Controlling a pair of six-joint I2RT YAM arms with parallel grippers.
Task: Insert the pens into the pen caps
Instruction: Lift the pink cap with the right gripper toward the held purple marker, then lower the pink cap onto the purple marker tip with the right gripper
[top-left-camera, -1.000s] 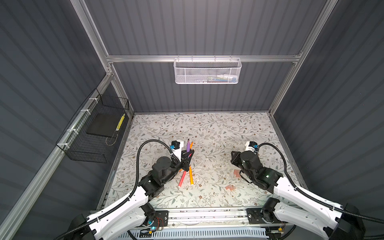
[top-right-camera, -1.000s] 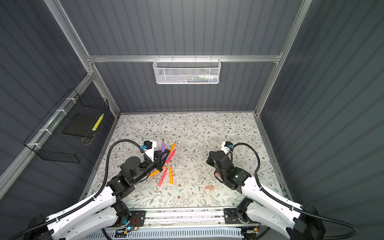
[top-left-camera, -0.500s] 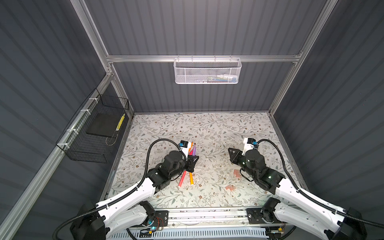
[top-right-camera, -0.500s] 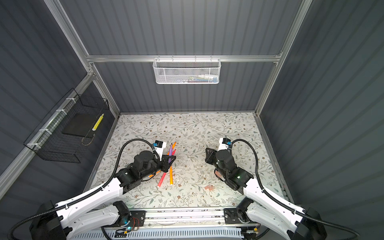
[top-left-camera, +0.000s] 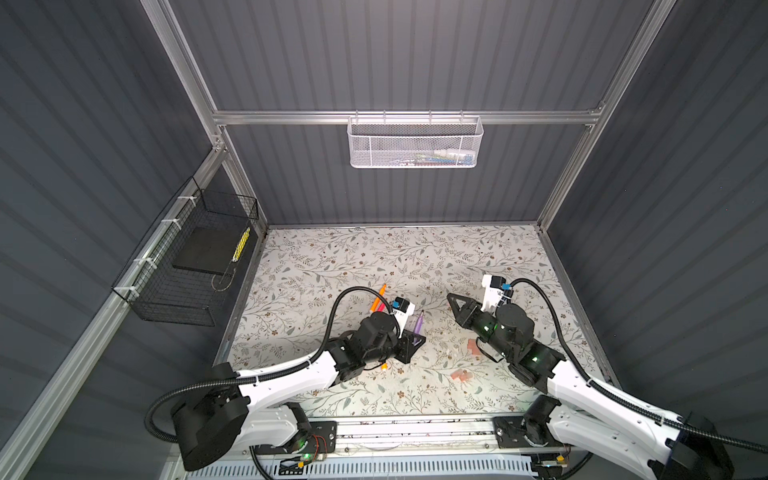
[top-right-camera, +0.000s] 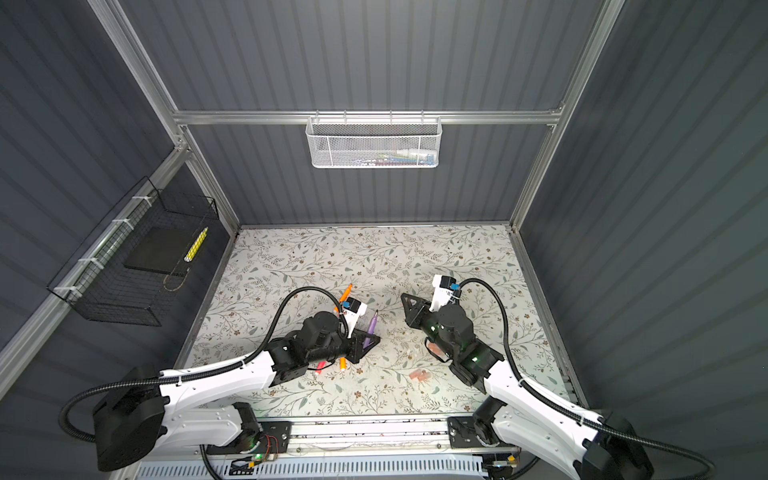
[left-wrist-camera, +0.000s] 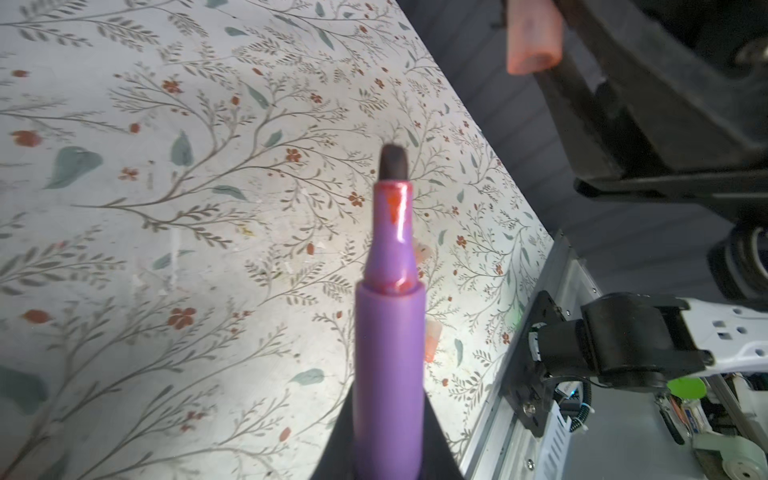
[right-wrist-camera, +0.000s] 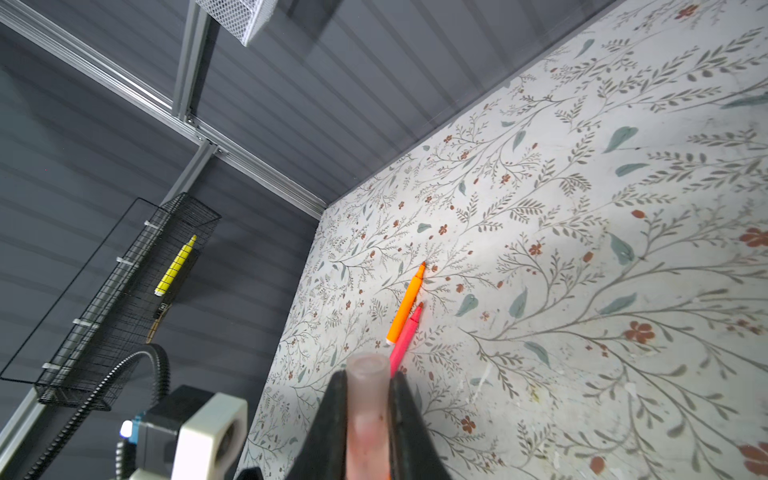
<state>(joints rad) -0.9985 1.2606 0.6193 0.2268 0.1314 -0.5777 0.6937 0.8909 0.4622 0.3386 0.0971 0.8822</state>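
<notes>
Left wrist view: the purple pen (left-wrist-camera: 388, 332) juts out from between the jaws of the left gripper (top-left-camera: 415, 338), which are clenched on its lower barrel. The dark nib end is bare and stands well clear of the fingers, in my judgement so that it can enter a cap unobstructed. In both top views the pen is held clear of the table (top-left-camera: 374, 257), and its long axis runs from the gripper toward the back wall, nib leading.

The pen cap (right-wrist-camera: 368, 399) is pinched between the closed jaws of the right gripper (top-left-camera: 453, 300). One end projects past the fingertips, which probably leaves the mouth free to receive the nib. Its long axis lies across the gripper's own line. Seen from the left wrist, the cap sits off the pen's axis and well apart from the nib. Pen and cap are not yet lined up.

Loose caps (top-left-camera: 461, 375) lie on the table near the right arm. An orange pen (right-wrist-camera: 405, 307) and a red-pink pen (right-wrist-camera: 405, 338) lie side by side, tips toward the back wall. Further pens are partly hidden beneath the left arm.
</notes>
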